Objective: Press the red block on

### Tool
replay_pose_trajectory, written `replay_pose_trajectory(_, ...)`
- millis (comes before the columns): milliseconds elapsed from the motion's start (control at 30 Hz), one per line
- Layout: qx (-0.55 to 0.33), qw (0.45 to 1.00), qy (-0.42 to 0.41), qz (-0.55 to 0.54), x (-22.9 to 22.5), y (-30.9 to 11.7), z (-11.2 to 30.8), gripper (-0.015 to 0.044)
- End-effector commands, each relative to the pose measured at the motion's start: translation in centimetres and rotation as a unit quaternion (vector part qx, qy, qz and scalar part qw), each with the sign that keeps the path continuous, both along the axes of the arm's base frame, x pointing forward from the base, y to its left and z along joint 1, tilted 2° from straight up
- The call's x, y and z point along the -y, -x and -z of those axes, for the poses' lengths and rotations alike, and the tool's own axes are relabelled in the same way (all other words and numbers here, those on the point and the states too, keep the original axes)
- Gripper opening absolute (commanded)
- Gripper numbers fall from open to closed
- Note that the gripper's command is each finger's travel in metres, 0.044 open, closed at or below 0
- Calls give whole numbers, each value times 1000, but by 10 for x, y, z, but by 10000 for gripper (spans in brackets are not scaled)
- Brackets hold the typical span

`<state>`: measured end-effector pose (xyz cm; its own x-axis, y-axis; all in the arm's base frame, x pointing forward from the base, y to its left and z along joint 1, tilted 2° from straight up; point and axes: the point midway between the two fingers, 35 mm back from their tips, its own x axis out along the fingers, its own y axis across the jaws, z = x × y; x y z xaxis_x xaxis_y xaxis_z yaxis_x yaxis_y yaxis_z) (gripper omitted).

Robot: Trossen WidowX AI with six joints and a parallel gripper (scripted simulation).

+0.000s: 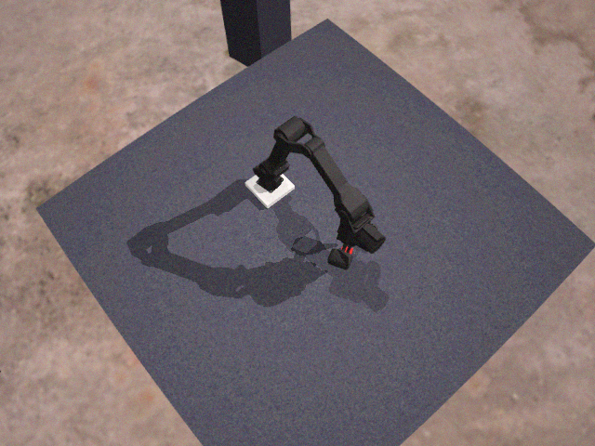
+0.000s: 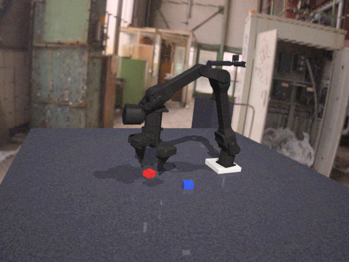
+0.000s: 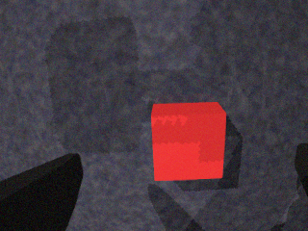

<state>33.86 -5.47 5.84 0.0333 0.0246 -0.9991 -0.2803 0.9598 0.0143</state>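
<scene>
Open hand, red below

My hand [image 1: 344, 253] [image 2: 151, 169] [image 3: 190, 168] is wide apart, gripping nothing, low over the bench [image 1: 422, 307] [image 2: 174, 225] [image 3: 111, 183]. Red [image 1: 350, 252] [image 2: 149, 173] [image 3: 189, 144] sits beneath, near my fingertips; blue [image 2: 187, 184] stands apart from red on the bench.

"What lies under the fingers [image 1: 339, 257] [image 2: 162, 164]?"

"A dark, speckled desk [image 1: 456, 288] [image 2: 253, 214] [image 3: 269, 72]. Past its edges, well apart from the fingers, is a blotchy pale floor [image 1: 72, 110] [image 2: 180, 121]."

"And behind them, in the exterior view?"

"A dark post [image 1: 274, 29] [image 2: 203, 114], beyond the desk and picture-right of the fingers. A green panel [image 2: 132, 78] stands farther back, above them in the picture."

"Anything picture-left?"

"A rusty panel [image 2: 60, 73], upright, its paint patchy, well behind the fingers."

"Picture-right?"

"Far off from the fingers, a pale door [image 2: 264, 81] stands open, with a crumpled, whitish heap [image 2: 294, 146] by its foot. I can't tell what the heap is."
</scene>
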Motion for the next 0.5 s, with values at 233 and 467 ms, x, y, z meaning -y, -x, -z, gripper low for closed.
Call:
replay_pose_trajectory(233,-1,1000,-1,3,-1,0,18,440)
replay_pose_trajectory(467,-1,1000,-1,3,-1,1,28,440)
